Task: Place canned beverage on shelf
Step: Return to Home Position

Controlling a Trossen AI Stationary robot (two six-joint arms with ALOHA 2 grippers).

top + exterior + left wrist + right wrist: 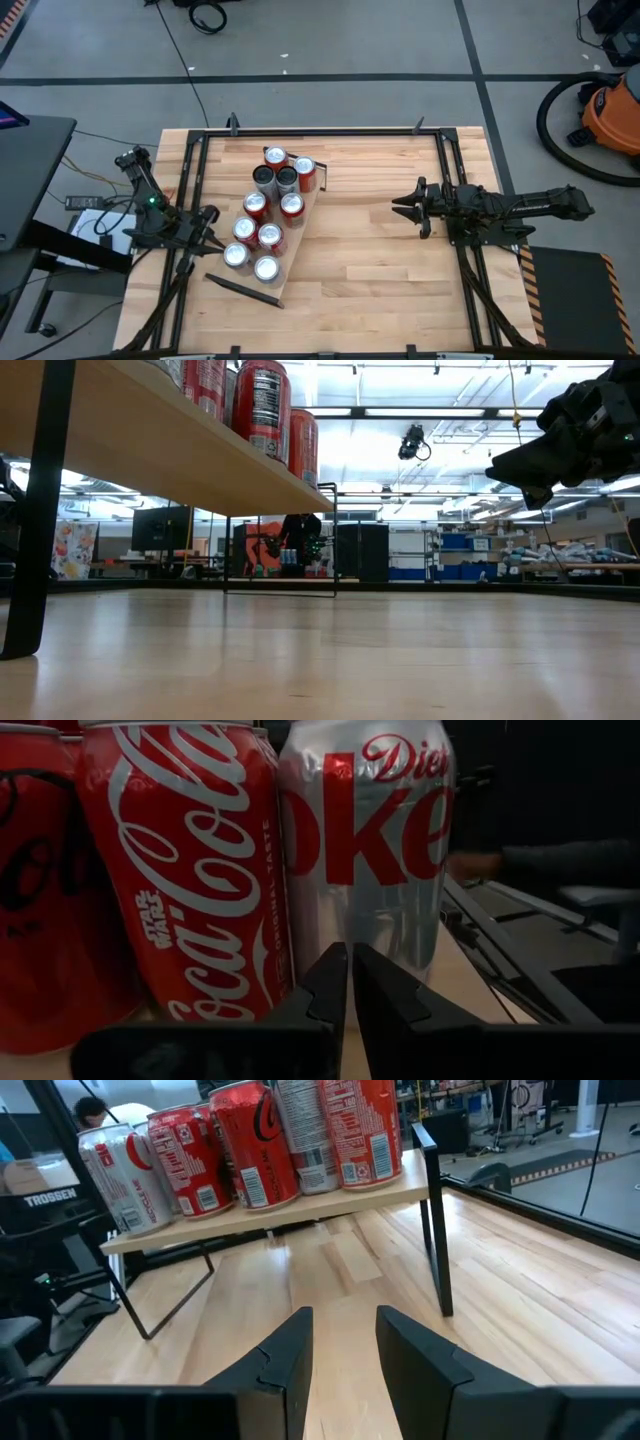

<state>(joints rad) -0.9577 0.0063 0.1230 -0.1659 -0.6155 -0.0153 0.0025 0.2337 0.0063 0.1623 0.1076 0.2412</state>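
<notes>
L fingers (pixel 325 990) are pressed together w/ only a hairline slit btwn them, pinching nothing. Dead ahead & close stand a red Coke can (pixel 190 870) and a silver Diet Coke can (pixel 370 850), side by side, upright on the shelf (pixel 292 252). R fingers (pixel 285 1350) are spread & empty, hovering above the worktop (pixel 380 270), well apart from the shelf. It sits ahead of them, raised on thin dark legs (pixel 438 1230), w/ the cans (pixel 270 236) in a double row along it. Every can in view stands on the shelf and none shows on the worktop, so stocking looks done; both sets of fingers prob. only need to back off. Handling, as a guess: if full, the cans are fairly heavy for their size and stiff end to end. They're thin-walled tho, so a hard squeeze dents the side, and printed aluminium is slick. Best hold is mid-body, fingers across the full width, can upright, moderate force. Risk: L fingers sit so near the end cans that a careless swing could tip one off.
</notes>
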